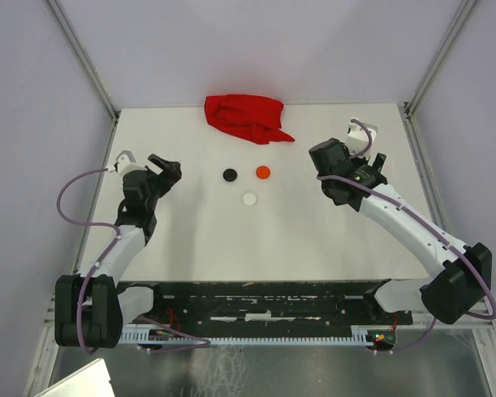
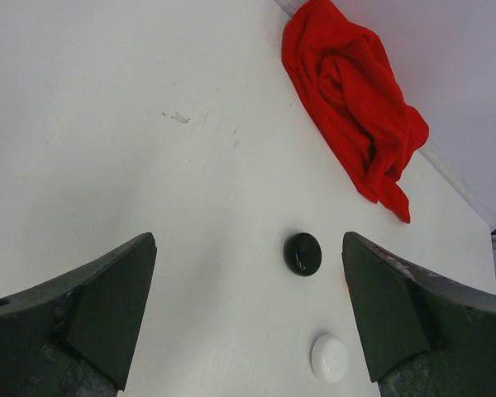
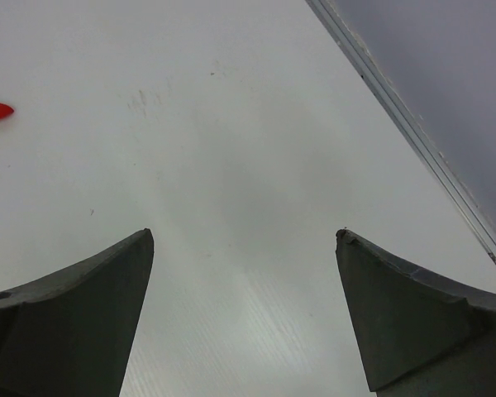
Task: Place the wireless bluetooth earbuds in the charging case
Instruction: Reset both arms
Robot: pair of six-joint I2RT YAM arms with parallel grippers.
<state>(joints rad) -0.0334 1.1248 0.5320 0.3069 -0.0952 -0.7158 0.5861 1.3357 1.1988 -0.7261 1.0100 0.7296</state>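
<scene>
Top view: left gripper (image 1: pixel 165 169) and right gripper (image 1: pixel 375 165) both stand spread wide and empty. The black case (image 1: pixel 230 174), orange-red case (image 1: pixel 263 171) and white case (image 1: pixel 249 198) lie between them and look closed, with the red cloth (image 1: pixel 246 117) beyond. No loose earbuds visible, so the step is unclear. Left wrist view: black case (image 2: pixel 302 253) ahead, right of centre; white case (image 2: pixel 329 357) nearer. Right wrist view: only bare table (image 3: pixel 231 124) ahead. Next move, I judge: locate an earbud first.
</scene>
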